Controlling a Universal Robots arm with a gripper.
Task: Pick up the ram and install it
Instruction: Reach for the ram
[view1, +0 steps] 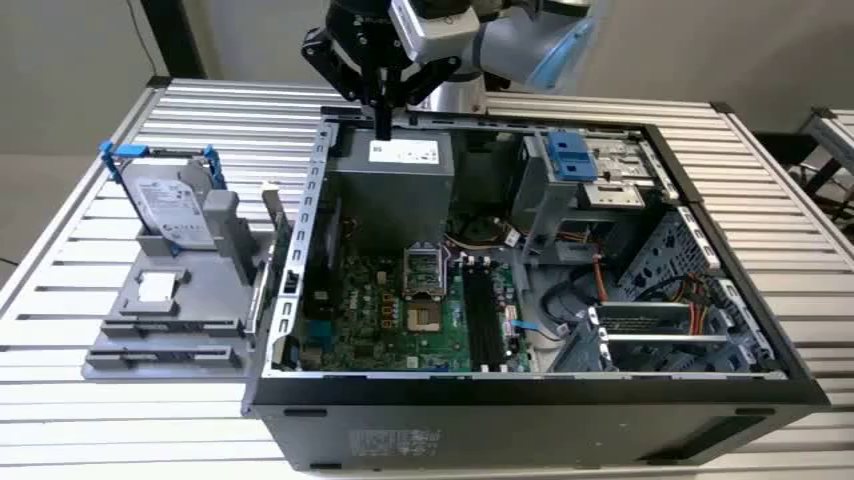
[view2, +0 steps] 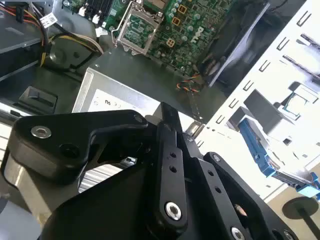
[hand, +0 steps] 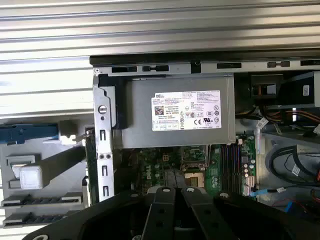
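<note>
The ram (view1: 274, 222) is a thin dark stick standing on edge in the grey holder (view1: 174, 320), just outside the case wall on the exterior view's left; in the first wrist view the ram (hand: 89, 150) appears edge-on. My gripper (view1: 384, 128) hangs above the back of the open computer case (view1: 534, 400), over the grey power supply (view1: 394, 180), well apart from the ram. Its black fingers press together with nothing between them, as both wrist views show (view2: 171, 120) (hand: 175, 190). The long black memory slots (view1: 483, 322) lie on the green motherboard (view1: 387, 310).
A silver hard drive (view1: 174, 205) in a blue bracket stands in the grey holder. Inside the case are a processor socket (view1: 423, 270), cable bundles (view1: 587, 300) and a drive cage (view1: 587, 165). The case sits on a slatted metal table (view1: 80, 420).
</note>
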